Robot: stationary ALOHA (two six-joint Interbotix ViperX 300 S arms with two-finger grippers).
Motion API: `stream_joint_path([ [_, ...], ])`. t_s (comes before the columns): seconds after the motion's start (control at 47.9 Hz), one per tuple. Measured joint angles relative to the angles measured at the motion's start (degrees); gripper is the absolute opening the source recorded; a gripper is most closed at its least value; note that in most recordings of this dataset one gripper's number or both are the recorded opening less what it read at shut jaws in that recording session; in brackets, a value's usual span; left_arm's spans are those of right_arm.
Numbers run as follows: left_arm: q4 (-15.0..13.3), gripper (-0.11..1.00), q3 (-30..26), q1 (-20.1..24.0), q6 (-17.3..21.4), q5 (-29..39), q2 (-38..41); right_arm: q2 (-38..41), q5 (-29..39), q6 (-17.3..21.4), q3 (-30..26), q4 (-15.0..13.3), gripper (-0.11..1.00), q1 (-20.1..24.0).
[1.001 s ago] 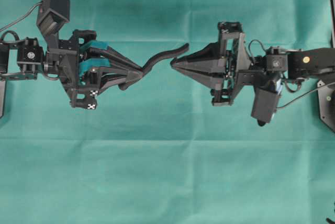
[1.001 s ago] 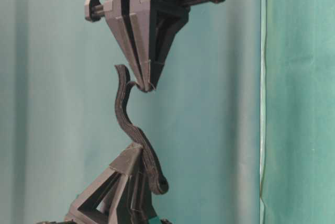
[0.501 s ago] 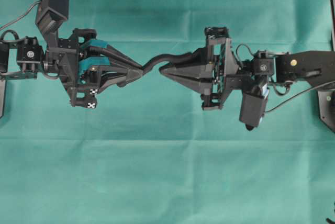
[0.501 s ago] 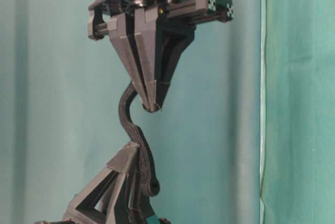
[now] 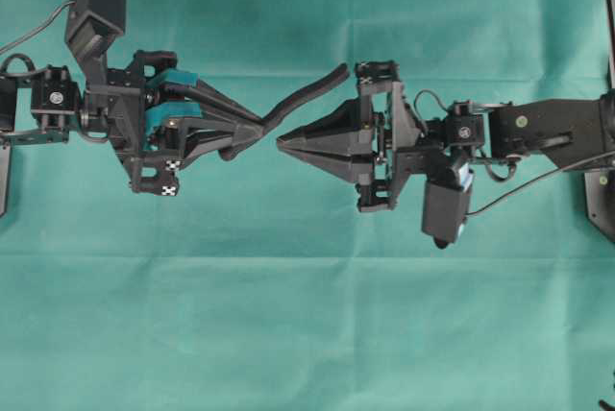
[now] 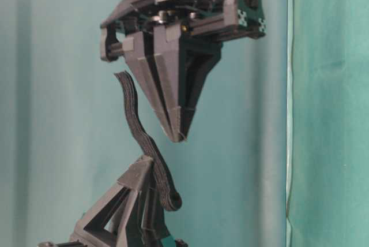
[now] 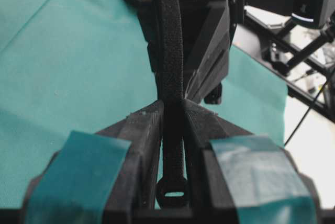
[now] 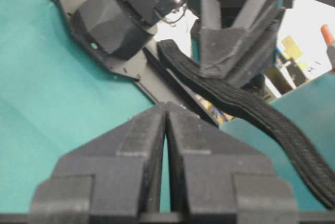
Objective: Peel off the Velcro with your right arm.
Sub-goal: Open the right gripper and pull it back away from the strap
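Hiding: the left hand (image 5: 252, 130) covers part of the Velcro (image 5: 309, 89) nearer one end; any second layer is hard to see.
Count: one Velcro, two hands.
Left hand: clamped on the Velcro.
Right hand (image 5: 284, 141): fingers pressed together, apparently holding nothing, just beside the strip.
Change: the free end has slipped out and sprung straighter; the right hand moved closer.

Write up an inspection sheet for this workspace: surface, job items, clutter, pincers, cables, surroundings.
Surface: teal cloth, bare where visible.
Job's things: Velcro, black strip, clamped partway along, both ends loose in the air.
Clutter: nothing seen.
Pincers: left pincer shut on the Velcro; right pincer shut, holding nothing, beside the strip.
Cables: black cable along the right arm; another cable at the left arm.
Surroundings: teal backdrop.
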Motion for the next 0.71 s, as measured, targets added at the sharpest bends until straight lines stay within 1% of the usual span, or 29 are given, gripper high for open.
stream_joint_path([
  [0.313,0.00,0.10,0.00,0.09,0.00,0.00,0.00,-0.09,1.49,0.09,0.18,-0.09,-0.10,0.18],
  [0.501,0.00,0.10,0.00,0.09,0.09,0.00,0.00,-3.78,1.49,0.09,3.52,0.35,-0.10,0.18],
  [0.709,0.00,0.10,0.00,0.09,0.00,0.00,0.00,-8.35,1.49,0.00,7.29,2.20,-0.10,-0.18],
])
